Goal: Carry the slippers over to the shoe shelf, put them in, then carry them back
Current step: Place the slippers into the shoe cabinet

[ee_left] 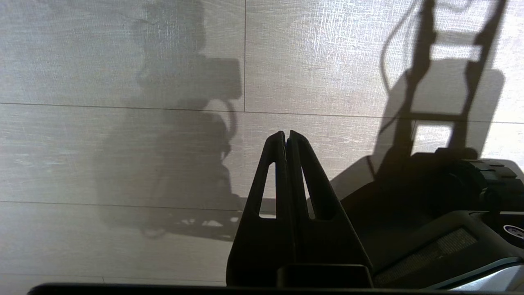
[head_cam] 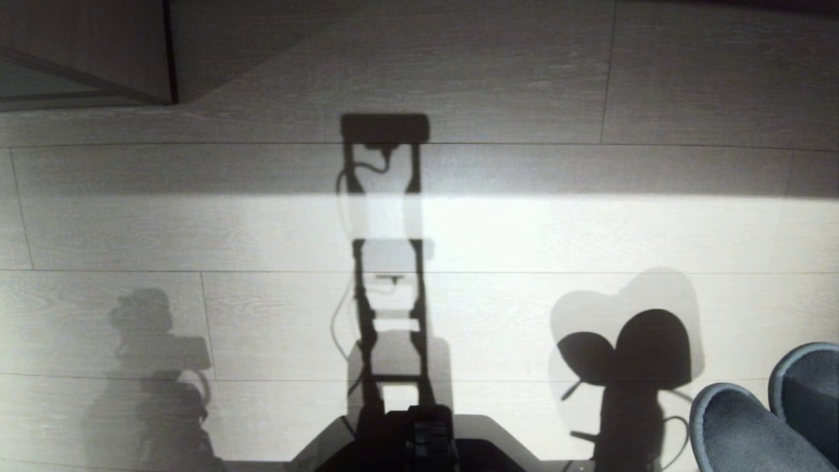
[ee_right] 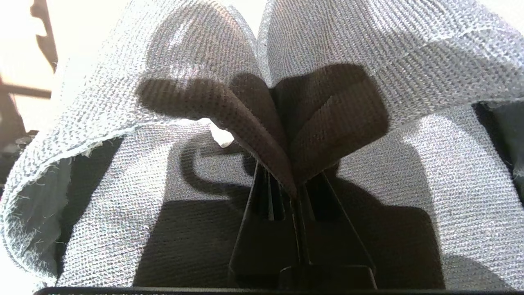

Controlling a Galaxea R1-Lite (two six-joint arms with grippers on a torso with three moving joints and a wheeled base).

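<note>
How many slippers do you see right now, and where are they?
2. Both slippers hang at the head view's lower right, side by side above the floor, pinched together at their inner edges in the shut right gripper.

Pale wood-grain floor planks [head_cam: 498, 236] run crosswise, a bright band of light lying across them between dimmer strips. At the far left corner stands a dark-edged furniture panel [head_cam: 85, 52].

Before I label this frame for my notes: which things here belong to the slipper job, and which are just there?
Job:
- slippers, pinched together at their inner edges
- right gripper, shut on them

Just there:
- left gripper, shut, empty
- floor
- robot's base
</note>
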